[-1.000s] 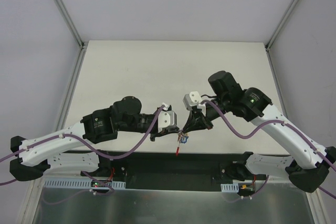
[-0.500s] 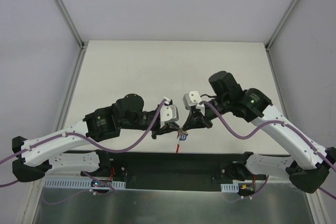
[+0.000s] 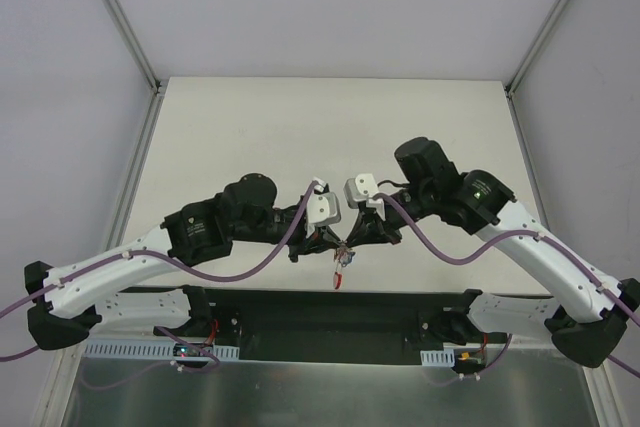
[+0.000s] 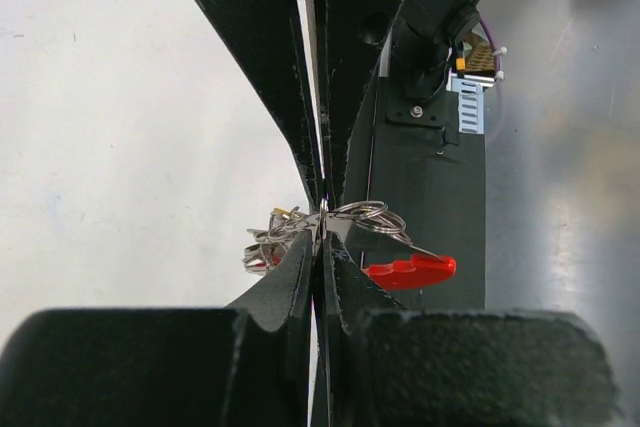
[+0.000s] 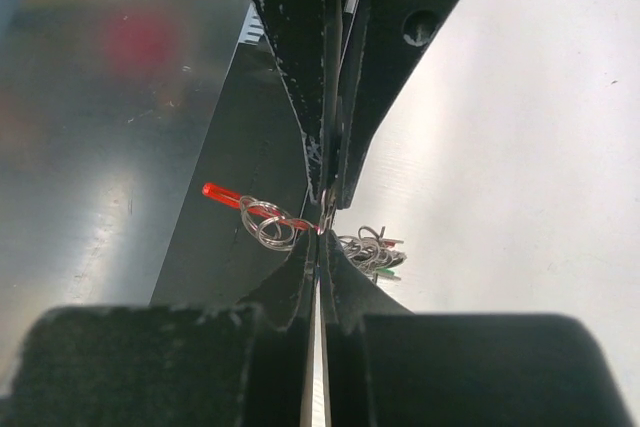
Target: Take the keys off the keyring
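1. Overhead view first: both arms leaned in so the left tool (image 3: 330, 244) and the right tool (image 3: 352, 242) met tip to tip near the front edge of the bench (image 3: 330, 127). The keys (image 3: 344, 259) dangled right under that meeting point, with a red key (image 3: 339, 281) hanging lowest. From up there I couldn't judge how far either tool was open.

2. Left wrist view: the left tool (image 4: 320, 239) was closed down to a hairline slit. It nipped thin silvery wire where the loops crossed. I took that for the keyring (image 4: 365, 215), but I wouldn't swear to it. The right tool (image 4: 322, 192) came in from the opposite side, its tips just about touching the left one's. The red key (image 4: 412, 269) stuck out on one side and the rest of the keys (image 4: 265, 247) bunched on the other.

3. Right wrist view: same pinch from the other end. The right tool (image 5: 318, 242) was squeezed just as tight on that same bit of wire, nose to nose with the left tool (image 5: 330, 182). The red key (image 5: 222, 192) and a couple of loops sat on one side. The other keys (image 5: 378, 247), one green-headed, sat on the other.

4. Progress, as I read it: nothing was off yet. Every key looked joined up and I saw no loose one on the bench. Both grips looked set, so working a key off the ring was all yet to do.
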